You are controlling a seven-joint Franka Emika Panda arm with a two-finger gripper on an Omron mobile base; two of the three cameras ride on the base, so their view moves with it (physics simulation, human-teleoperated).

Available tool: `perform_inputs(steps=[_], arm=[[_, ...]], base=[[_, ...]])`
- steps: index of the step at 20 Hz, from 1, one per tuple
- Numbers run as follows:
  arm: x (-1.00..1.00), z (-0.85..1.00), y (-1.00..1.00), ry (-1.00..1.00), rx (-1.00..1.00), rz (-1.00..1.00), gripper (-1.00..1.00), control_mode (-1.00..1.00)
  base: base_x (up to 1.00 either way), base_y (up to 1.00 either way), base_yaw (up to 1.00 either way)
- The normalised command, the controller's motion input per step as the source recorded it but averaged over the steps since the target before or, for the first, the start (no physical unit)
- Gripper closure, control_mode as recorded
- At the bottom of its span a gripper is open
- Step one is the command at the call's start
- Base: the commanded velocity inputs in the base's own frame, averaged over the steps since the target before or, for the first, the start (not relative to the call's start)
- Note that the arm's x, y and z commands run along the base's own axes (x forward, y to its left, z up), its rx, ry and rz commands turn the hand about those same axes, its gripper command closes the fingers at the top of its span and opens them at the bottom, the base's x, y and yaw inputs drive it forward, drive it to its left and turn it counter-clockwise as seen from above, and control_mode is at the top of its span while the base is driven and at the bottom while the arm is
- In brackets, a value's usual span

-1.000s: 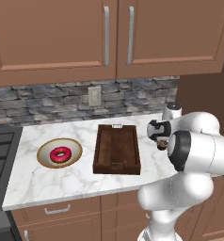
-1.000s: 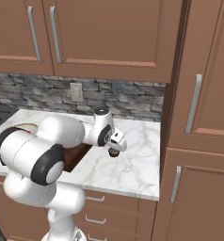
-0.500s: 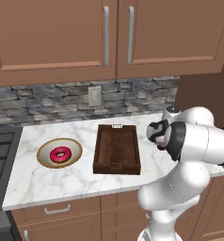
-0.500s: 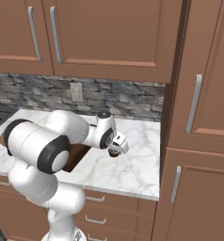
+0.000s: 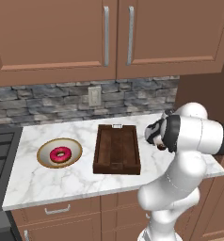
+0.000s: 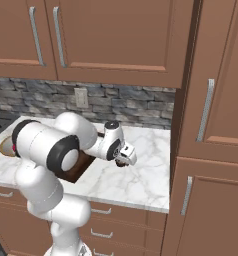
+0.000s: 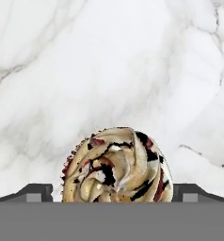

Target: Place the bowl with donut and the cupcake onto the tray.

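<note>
The tray (image 5: 117, 149) lies flat on the marble counter (image 5: 48, 181) with nothing on it, its metal handle at the short side toward the stone backsplash (image 5: 48, 101). The bowl (image 5: 60, 153) sits on the counter well apart from the tray, on the side toward the stove (image 5: 0, 160), and the donut (image 5: 60, 154) lies in its middle. The cupcake (image 7: 117, 165) stands upright on the counter on the tray's opposite side, toward the tall cabinet (image 6: 211, 150). In the hand view its swirled cream top, streaked with dark and red, sits between the two dark fingertips (image 7: 36, 192). The gripper (image 7: 114, 194) is lowered over the cupcake with its jaws spread to full width, one on either side. No contact with the cupcake is visible, and nothing is held. In the right base view the gripper (image 6: 125, 156) hangs low over the counter, right over the cupcake.
</note>
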Motion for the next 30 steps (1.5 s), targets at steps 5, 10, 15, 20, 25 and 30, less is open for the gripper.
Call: perform_inputs(steps=[5,10,15,20,25,30], arm=[[0.12,-0.14,-0.03,0.00,0.01,0.00,1.00,-1.00],[0.02,-0.12,0.00,0.00,0.01,0.00,1.00,-1.00],[0.00,0.24,0.23,-0.02,0.00,-0.04,1.00,-1.00],[-0.01,0.78,0.56,-0.12,-0.04,0.00,1.00,-1.00],[0.00,0.55,0.61,-0.04,-0.01,0.00,1.00,-1.00],[0.28,0.05,0.85,0.04,-0.08,-0.03,1.00,-1.00]], base=[[0.00,0.00,0.00],[0.00,0.00,0.00],[0.00,0.00,0.00],[0.00,0.00,0.00],[0.00,0.00,0.00],[0.00,0.00,0.00]])
